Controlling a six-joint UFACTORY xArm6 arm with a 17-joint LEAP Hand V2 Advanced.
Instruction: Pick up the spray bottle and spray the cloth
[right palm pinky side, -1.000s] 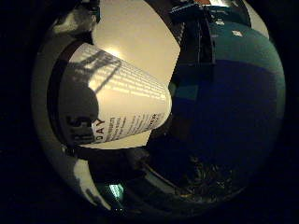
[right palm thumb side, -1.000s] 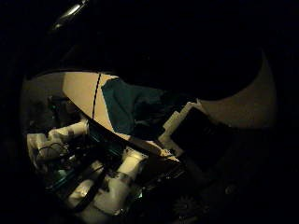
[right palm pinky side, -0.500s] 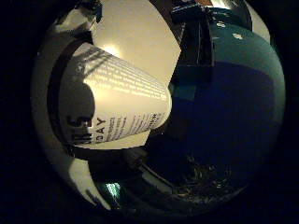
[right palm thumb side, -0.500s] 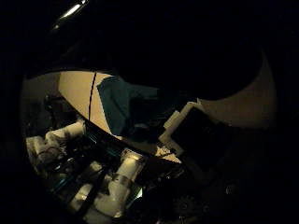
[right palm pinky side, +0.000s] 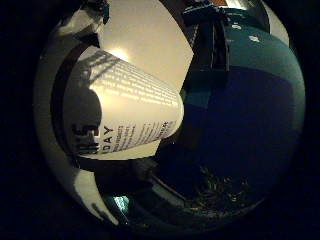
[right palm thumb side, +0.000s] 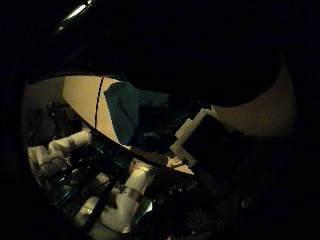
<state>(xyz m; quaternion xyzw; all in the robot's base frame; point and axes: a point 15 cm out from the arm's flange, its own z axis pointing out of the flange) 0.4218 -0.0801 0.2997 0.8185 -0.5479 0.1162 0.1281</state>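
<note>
- Little-finger-side palm view is filled by the spray bottle (right palm pinky side: 120, 120), its white printed label close against the palm, so I judge the bottle is already up in the hand's grasp and the step in hand is aiming and spraying.
- Thumb-side palm view shows the teal cloth (right palm thumb side: 125, 112) lying flat on the pale surface (right palm thumb side: 80, 97), well apart from the hand (right palm thumb side: 127, 195), with white jointed parts beyond the near edge.
- Fingers look wrapped round the bottle, though where they meet it is in shadow; I take the hand as closed on the spray bottle.
- To spray well, the nozzle should face the cloth's middle before the trigger is squeezed, with the bottle kept near upright so the feed tube stays in the liquid.
- Squeeze with one finger only; the others must keep their hold, or the bottle may twist.
- Nozzle and trigger are not visible in either view, so their heading cannot be told.
- Dark blue area beside the bottle is too dim to identify.
</note>
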